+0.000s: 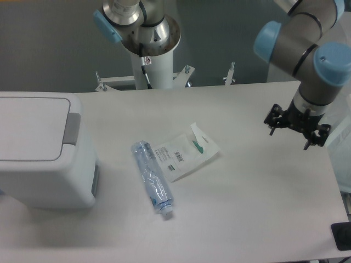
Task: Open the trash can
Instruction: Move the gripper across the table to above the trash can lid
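The bin (41, 150) was boxy white plastic, rounded corners, flat lid shut, grey tab (72, 129). Well apart from it, the gripper's (295, 133) jaws: wide open.

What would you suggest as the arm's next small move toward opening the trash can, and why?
Probably carry the gripper left across the table toward the grey push tab on the trash can. The lid looks shut, and the gripper hangs over the table's far right side, with the plastic bottle and white packet lying between.
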